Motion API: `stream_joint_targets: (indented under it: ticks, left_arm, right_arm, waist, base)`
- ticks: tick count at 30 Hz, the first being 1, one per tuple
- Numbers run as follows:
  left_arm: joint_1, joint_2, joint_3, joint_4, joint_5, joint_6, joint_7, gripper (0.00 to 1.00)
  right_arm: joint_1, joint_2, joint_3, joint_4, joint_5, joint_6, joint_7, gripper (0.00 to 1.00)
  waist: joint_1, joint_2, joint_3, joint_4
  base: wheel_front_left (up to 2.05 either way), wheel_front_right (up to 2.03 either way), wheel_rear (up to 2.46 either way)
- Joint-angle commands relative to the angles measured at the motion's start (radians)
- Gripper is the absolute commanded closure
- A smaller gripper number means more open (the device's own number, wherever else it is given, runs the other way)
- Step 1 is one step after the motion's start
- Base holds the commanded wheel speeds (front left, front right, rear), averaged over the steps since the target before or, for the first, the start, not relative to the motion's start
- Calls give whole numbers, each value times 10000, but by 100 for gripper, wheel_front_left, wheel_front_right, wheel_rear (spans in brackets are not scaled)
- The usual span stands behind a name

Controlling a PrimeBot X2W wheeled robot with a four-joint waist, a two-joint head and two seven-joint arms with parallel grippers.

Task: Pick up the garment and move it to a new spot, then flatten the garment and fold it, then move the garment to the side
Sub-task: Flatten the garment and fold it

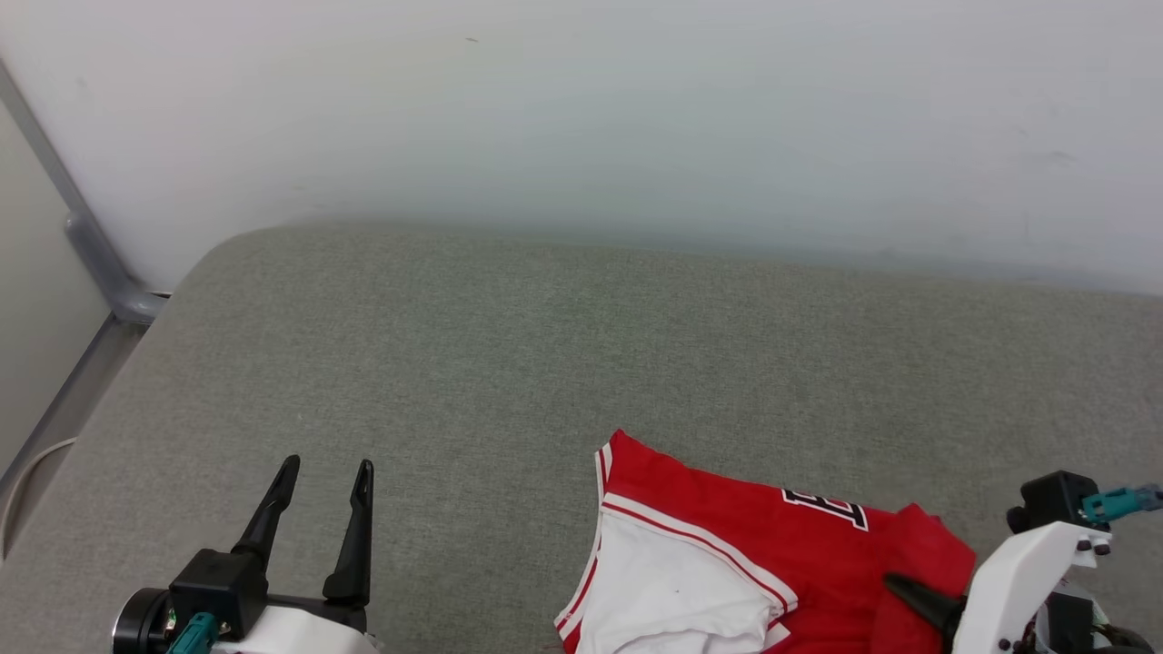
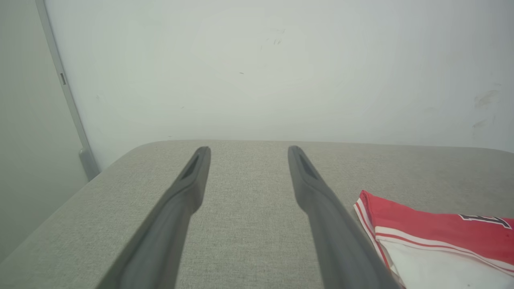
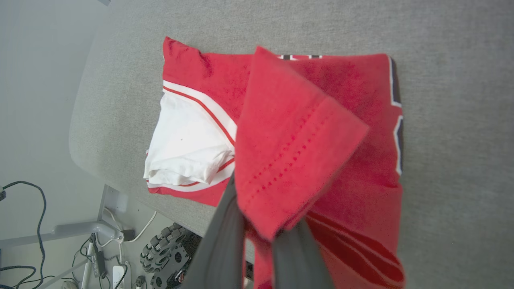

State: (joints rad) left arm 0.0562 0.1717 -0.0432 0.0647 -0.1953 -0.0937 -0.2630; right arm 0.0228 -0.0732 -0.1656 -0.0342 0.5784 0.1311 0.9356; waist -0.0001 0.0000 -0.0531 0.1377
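Right jaws first: pretty much shut, pinching a red flap (image 3: 289,160) of the garment (image 1: 772,563) by its stitched hem. In the right wrist view that flap is lifted off the rest and sits right over my fingers (image 3: 225,245). My left jaws are wide open with nothing in them, lower left of the head view, fingers (image 1: 273,509) pointing up the frame over bare grey table (image 1: 454,363).

The garment is bunched into a rough folded block at the lower right of the head view, close to the bottom edge, with the white sleeve (image 1: 663,590) on its left end. Its long axis runs roughly left to right across the frame. So the right arm is on it and the left one is well apart from it, off to the left. In the left wrist view the block's red corner (image 2: 369,200) sits just right of my right-hand finger (image 2: 321,200).

My guess is the fold's mostly done, and whatever I do next hinges on that one pinched hem.

Writing: just a scrap of a black, white-edged letter (image 1: 827,509) pokes out near the top of the block. Could be a B, but I can't read a word. No tags or brand that I can spot.
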Motion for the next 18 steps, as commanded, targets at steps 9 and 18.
stream_joint_targets:
  ticks: [9, 18]
  left_arm:
    - [202, -37, 100, 16, 86, -95, -21, 0]
    - [229, -29, 171, 72, 132, -113, -22, 0]
  right_arm:
    - [-687, 238, 1000, 1185, 1677, -9, -917, 100]
    - [-1764, 241, 3076, 3262, 2783, -9, -2869, 100]
  waist:
    - [1, 0, -147, 455]
    - [1, 0, -150, 1033]
  base:
    - [0, 0, 0]
    - [0, 0, 0]
